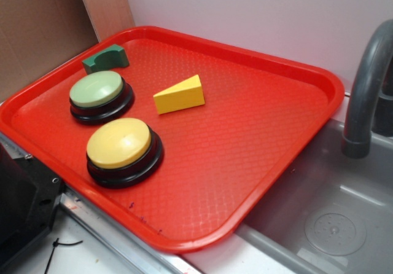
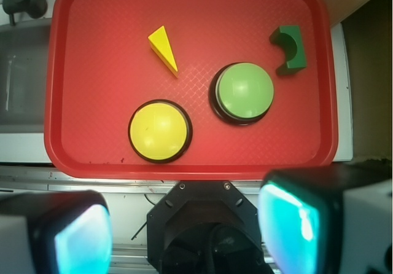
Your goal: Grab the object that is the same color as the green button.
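A red tray (image 1: 264,163) with a raised rim and a textured floor sits on the counter (image 1: 92,249), one corner overhanging a grey sink (image 1: 344,219) whose dark faucet (image 1: 365,96) curves up at the right edge of the exterior view. Four things lie on the tray. The small dark green block (image 1: 107,58) with the arched cutout rests in the far corner, close to the rim and just beside the green button (image 1: 99,94), not touching it; in the wrist view the same block (image 2: 290,50) lies near the right rim with its cutout facing left, up and to the right of the green button (image 2: 244,92). That button is a pale green dome on a black round base. A yellow-domed button (image 1: 123,148) on a like base stands next to it, nearer the front edge of the tray, the two bases close but apart. A yellow wedge (image 1: 180,94) lies by itself toward the middle of the tray, to the side of both buttons. The claw (image 2: 184,231) hangs above the counter short of the tray's near rim, well apart from the block; its two fingers (image 2: 298,225) fill the lower corners of the wrist view, spread wide with nothing between them, and the arm's black base shows in the gap.
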{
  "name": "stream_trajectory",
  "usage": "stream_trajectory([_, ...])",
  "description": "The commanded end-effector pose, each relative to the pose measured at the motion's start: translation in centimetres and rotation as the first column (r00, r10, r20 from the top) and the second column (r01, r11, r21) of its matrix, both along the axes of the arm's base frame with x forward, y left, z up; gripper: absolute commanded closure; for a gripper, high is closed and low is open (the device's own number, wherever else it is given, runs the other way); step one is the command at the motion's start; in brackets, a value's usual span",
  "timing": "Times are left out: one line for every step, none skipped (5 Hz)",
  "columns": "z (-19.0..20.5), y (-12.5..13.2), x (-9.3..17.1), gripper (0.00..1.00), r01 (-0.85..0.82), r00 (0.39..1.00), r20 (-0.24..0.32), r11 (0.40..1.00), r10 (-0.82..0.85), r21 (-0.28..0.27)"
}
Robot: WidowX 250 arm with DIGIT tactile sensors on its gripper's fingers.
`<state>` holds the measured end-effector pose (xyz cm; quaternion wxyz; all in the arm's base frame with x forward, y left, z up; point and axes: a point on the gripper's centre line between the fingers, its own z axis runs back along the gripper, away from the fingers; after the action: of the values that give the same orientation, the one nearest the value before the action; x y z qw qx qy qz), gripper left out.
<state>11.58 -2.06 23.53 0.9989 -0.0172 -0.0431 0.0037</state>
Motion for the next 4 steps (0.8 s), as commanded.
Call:
stream_trajectory([0.0,0.0,0.0,0.0,0.0,1.0,0.0,1.0,0.0,0.0])
stream_trajectory([-1.7,0.7,1.7,0.0,0.018,0.997,0.079,1.0,-0.018,0.003])
stream_trajectory([-3.6,2.1,3.2,0.0,-0.085,0.993,0.083,0.995,0.081,0.042])
stream_trajectory([-6.5,4.4,5.4,0.0,-0.147,0.983,0.113,0.989,0.144,0.021])
